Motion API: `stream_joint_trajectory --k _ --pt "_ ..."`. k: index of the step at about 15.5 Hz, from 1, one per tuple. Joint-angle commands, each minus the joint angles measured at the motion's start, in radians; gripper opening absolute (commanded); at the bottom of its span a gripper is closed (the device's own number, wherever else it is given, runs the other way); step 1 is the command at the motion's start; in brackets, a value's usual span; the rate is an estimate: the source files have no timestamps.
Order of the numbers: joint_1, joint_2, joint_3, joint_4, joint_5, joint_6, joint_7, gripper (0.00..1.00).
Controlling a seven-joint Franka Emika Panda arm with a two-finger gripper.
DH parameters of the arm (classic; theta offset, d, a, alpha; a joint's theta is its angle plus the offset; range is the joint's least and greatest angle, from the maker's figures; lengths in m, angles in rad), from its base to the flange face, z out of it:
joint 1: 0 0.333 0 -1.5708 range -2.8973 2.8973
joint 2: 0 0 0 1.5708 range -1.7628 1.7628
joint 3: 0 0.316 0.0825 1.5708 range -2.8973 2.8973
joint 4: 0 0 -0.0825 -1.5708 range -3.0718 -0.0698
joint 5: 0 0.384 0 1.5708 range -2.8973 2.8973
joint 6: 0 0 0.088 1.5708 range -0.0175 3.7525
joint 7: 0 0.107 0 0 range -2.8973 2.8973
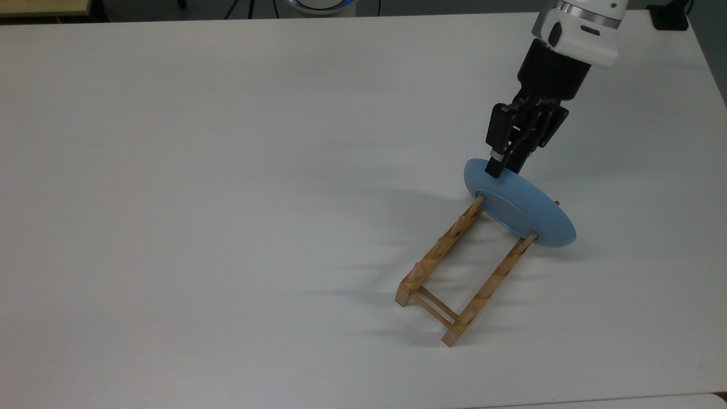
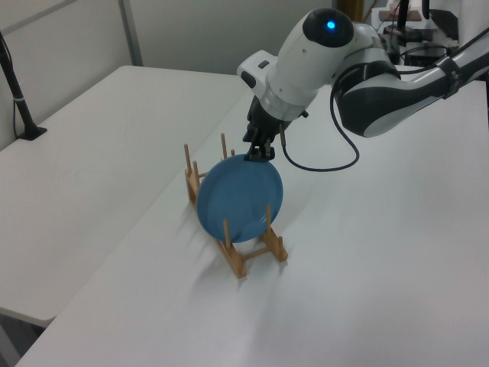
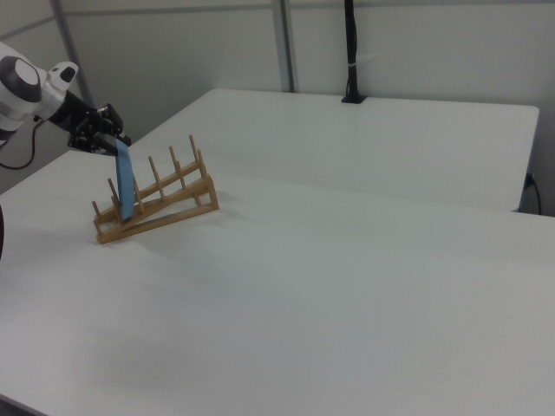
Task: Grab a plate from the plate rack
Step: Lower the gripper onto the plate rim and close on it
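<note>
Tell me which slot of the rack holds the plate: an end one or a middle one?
An end slot. The plate stands on edge at the plate rack end nearest the gripper, the right view's left; the other peg gaps hold nothing.

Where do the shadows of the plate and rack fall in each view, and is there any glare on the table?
Top view: the plate rack and plate cast soft, faint shadows toward the top view's left on the table; no glare. Left view: a pale shadow lies below the rack, toward the left view's left. Right view: only a thin shadow along the rack's base; lighting is even and diffuse.
</note>
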Motion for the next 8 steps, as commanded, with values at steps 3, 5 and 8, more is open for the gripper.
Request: stream_joint_trajectory --k 3,5,8 --pt "0.009 0.009 -0.001 -0.005 -0.088 0.003 0.023 0.41" --pt "0.010 0.011 -0.001 -0.006 -0.088 0.003 0.023 0.38" --pt "0.018 0.011 0.009 -0.016 -0.097 0.001 0.023 0.28"
